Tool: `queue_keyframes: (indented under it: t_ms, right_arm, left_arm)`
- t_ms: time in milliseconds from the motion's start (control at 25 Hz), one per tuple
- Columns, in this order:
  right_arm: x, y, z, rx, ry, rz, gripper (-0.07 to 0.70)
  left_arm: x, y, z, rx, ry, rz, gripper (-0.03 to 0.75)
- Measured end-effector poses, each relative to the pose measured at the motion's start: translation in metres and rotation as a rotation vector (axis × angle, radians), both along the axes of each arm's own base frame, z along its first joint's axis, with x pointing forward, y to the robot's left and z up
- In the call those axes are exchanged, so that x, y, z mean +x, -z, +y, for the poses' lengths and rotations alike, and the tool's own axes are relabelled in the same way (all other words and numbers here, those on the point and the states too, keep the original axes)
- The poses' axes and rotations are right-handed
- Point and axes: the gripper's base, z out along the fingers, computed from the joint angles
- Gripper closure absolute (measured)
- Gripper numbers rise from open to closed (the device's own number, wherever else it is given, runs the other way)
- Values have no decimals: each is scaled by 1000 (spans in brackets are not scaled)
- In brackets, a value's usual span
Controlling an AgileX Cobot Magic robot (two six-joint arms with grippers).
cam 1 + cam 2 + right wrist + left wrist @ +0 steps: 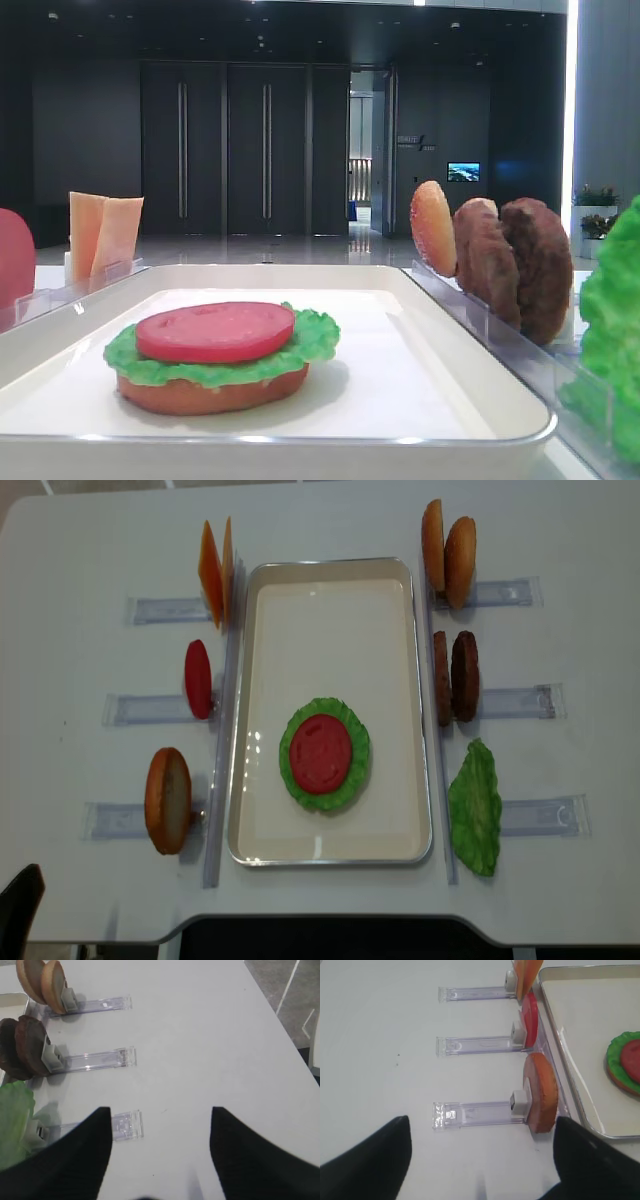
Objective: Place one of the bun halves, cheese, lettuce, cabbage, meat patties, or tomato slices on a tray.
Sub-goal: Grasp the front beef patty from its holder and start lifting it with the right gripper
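The white tray [250, 720] lies mid-table and holds a stack: a bun half [210, 393], lettuce [352, 780] on it, and a tomato slice [321, 752] on top. My left gripper [480, 1160] hangs open and empty over bare table, just short of a bun half [542, 1091] standing in the near left rack. My right gripper [160, 1155] is also open and empty, beside the racked lettuce [15, 1120]. Behind that lettuce stand two meat patties [25, 1047] and two bun halves [45, 982]. The left racks also hold cheese [215, 570] and a tomato slice [198, 678].
Clear plastic racks [530, 815] stick out sideways from both long sides of the tray. The tray's raised rim [555, 1035] runs right next to the left-side food. The table's front edge [330, 920] is close behind both grippers.
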Motion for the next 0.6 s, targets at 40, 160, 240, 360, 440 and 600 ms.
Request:
queue_keyframes:
  t_ms: [40,160,240,360,440,600]
  right_arm:
    - [0,0,0,0,0,0,219]
    - [0,0,0,0,0,0,219]
    - [0,0,0,0,0,0,219]
    - [0,0,0,0,0,0,219]
    - [0,0,0,0,0,0,219]
    - [0,0,0,0,0,0,219]
  left_arm:
    - [0,0,0,0,0,0,24]
    - [0,0,0,0,0,0,24]
    - [0,0,0,0,0,0,24]
    - [0,0,0,0,0,0,24]
    - [0,0,0,0,0,0,24]
    - [0,0,0,0,0,0,24]
